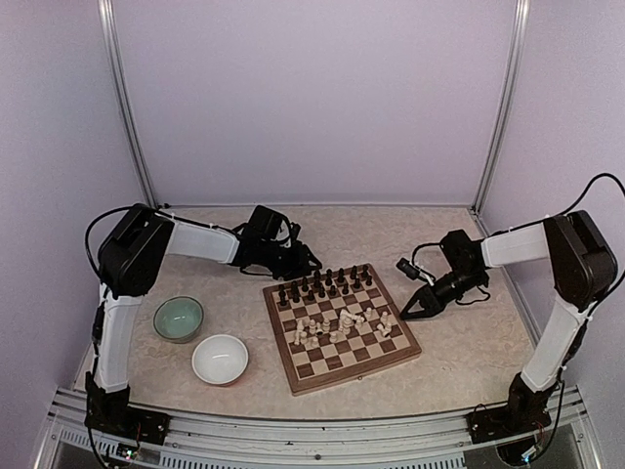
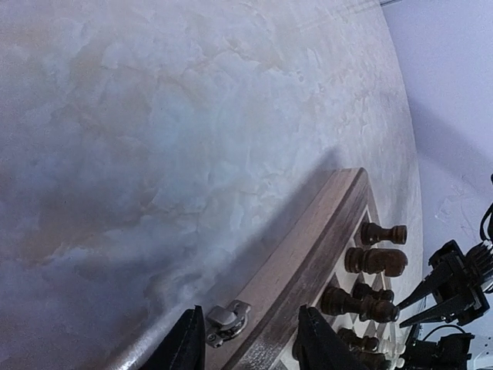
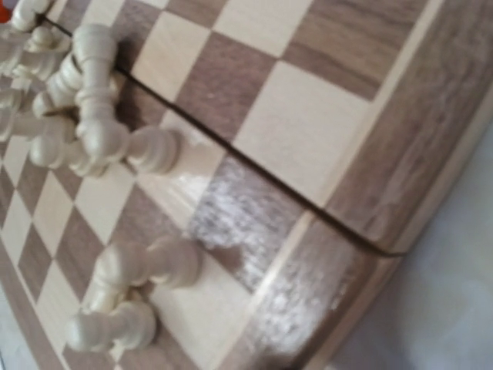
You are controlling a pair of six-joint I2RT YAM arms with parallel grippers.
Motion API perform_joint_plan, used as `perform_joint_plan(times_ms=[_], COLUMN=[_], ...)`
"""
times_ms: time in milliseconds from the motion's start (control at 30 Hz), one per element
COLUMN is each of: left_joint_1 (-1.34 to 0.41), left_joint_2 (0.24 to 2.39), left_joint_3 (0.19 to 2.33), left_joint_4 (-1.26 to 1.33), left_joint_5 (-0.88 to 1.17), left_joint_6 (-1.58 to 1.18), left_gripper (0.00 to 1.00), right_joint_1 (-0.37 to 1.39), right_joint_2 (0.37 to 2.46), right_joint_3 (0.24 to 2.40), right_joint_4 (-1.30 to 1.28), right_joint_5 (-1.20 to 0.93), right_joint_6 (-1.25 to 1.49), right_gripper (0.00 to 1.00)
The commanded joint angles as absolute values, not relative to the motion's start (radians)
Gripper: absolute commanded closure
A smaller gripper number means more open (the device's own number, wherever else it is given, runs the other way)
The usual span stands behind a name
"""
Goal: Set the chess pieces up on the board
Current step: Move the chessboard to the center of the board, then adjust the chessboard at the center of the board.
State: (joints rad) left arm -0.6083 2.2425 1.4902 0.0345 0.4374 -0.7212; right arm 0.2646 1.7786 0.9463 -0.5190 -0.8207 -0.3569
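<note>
"What's sitting on the table (image 1: 449,362)?"

"I see a pale, marbled top. The board (image 1: 356,366) lies flat near the middle, turned at an angle. To its left are a green bowl (image 1: 179,319) and a white bowl (image 1: 220,359), close together, the white one nearer me."

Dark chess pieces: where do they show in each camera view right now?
Top external: the dark chess pieces stand in rows at the far side of the board.
Left wrist: lower right, beyond the board's border.
Right wrist: not in it; only cream pieces.
Shared landmark: the board's wooden border.
</note>
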Motion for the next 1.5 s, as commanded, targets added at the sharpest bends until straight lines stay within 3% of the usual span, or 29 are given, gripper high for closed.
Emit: perform_joint_plan(times_ms=[0,367,533,867,1067,1367,1467], left_joint_1=[-0.581,-0.519,-0.52,-0.501,-0.473,-0.456,-0.457], left_joint_2=[2.173,1.985,1.888,1.706,1.618,1.487,1.435], left_joint_3=[1.488,1.557,1.604,1.432,1.322,1.272,1.253], left_joint_4=[0.025,-0.153,-0.246,-0.123,-0.058,-0.051,-0.035], left_joint_5=[0.41,0.309,0.214,0.147,0.148,0.098,0.078], left_joint_6=[-0.707,-0.579,-0.479,-0.427,-0.428,-0.382,-0.356], left_gripper=[0.58,0.56,0.55,0.56,0.54,0.52,0.5], right_joint_1=[0.272,0.277,0.284,0.405,0.522,0.515,0.512], right_joint_2=[1.73,1.633,1.608,1.633,1.574,1.497,1.455], right_joint_3=[0.923,0.874,0.859,0.762,0.724,0.809,0.893], right_joint_4=[-0.537,-0.555,-0.581,-0.53,-0.56,-0.671,-0.696], right_joint_5=[-0.846,-0.717,-0.572,-0.445,-0.466,-0.395,-0.424], right_joint_6=[-0.382,-0.457,-0.558,-0.655,-0.688,-0.71,-0.708], right_gripper=[0.81,0.82,0.94,1.0,0.99,0.99,0.92])
